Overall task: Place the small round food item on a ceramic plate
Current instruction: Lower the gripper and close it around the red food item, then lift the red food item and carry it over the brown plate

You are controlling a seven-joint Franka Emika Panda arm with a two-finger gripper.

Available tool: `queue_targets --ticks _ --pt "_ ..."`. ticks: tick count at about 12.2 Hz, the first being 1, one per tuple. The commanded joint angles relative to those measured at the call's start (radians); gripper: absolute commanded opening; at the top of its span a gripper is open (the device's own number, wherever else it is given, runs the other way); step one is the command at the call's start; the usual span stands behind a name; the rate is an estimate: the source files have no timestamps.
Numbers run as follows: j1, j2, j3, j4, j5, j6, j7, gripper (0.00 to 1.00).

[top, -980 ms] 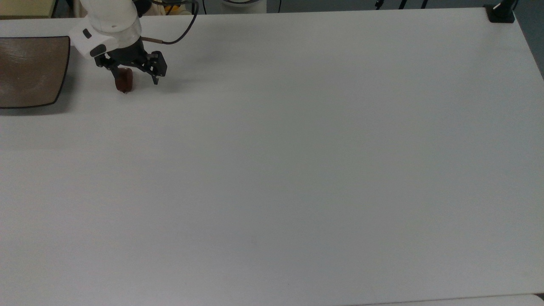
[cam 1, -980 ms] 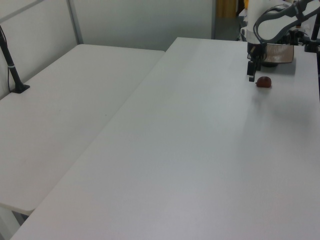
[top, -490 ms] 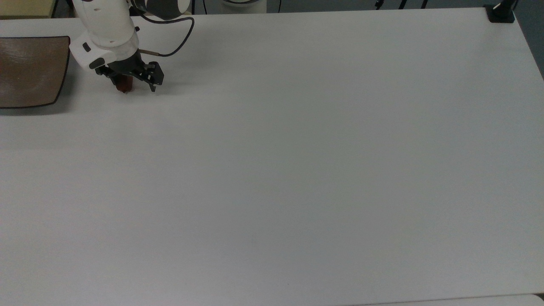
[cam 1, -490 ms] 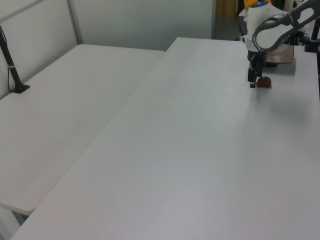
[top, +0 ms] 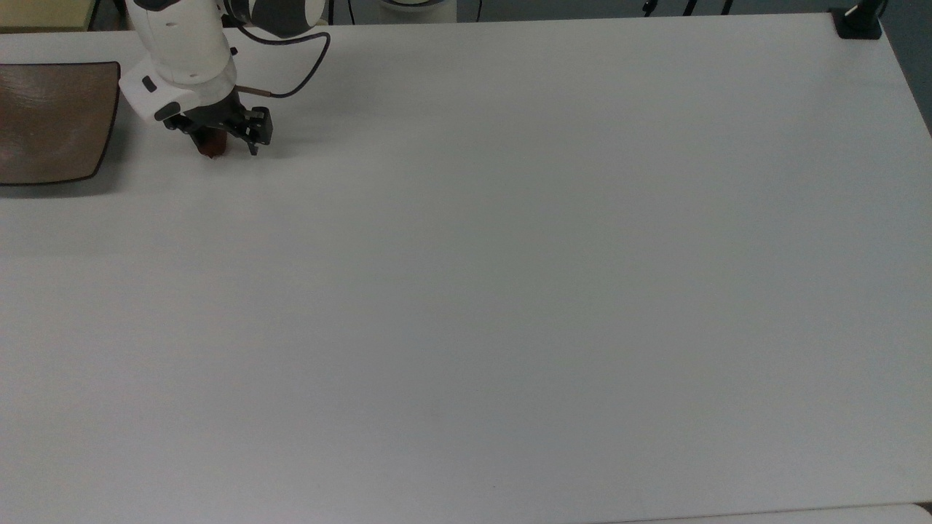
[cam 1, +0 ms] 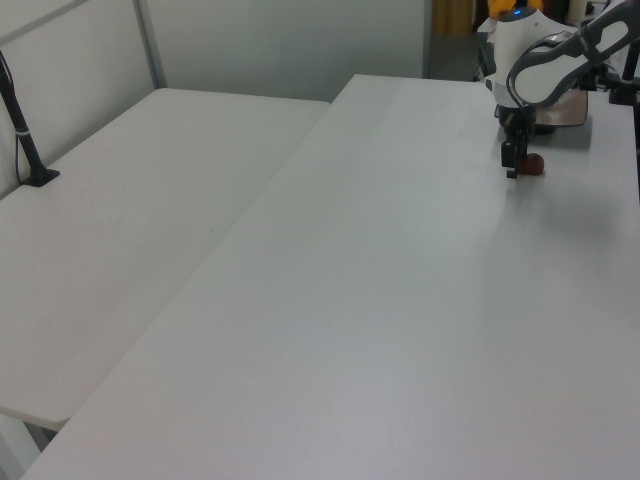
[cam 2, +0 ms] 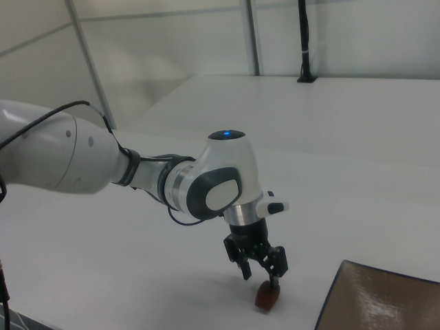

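The small round food item is a dark reddish-brown glossy lump lying on the white table, a short way right of the ceramic plate in the top view. My gripper is down at table level around it, open. One finger touches or covers the lump's left side, and the other stands apart to its right. In the right view the food item sits under the gripper, beside the brown plate. The left view shows the food item next to the gripper, with the plate behind.
The white table stretches wide to the right and front in the top view. A black post base sits at its far right corner. A cable loops from the arm. A second table adjoins in the left view.
The gripper came down to the table over the food item and its fingers drew closer together. The food item and the plate stayed put.
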Motion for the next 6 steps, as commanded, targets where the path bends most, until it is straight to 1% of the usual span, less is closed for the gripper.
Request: queue_targets --ticks 1,3,4,5,6 --pt "-0.005 -0.006 -0.005 -0.030 -0.024 0.026 -0.020 0.61" --pt "-0.009 -0.008 -0.004 -0.031 -0.025 0.026 -0.035 0.47" --pt "-0.011 -0.008 -0.005 -0.034 -0.025 0.024 -0.060 0.29" --pt "-0.013 -0.008 -0.005 -0.034 -0.025 0.024 -0.080 0.08" --pt "-0.016 -0.008 -0.005 -0.034 -0.025 0.024 -0.091 0.00"
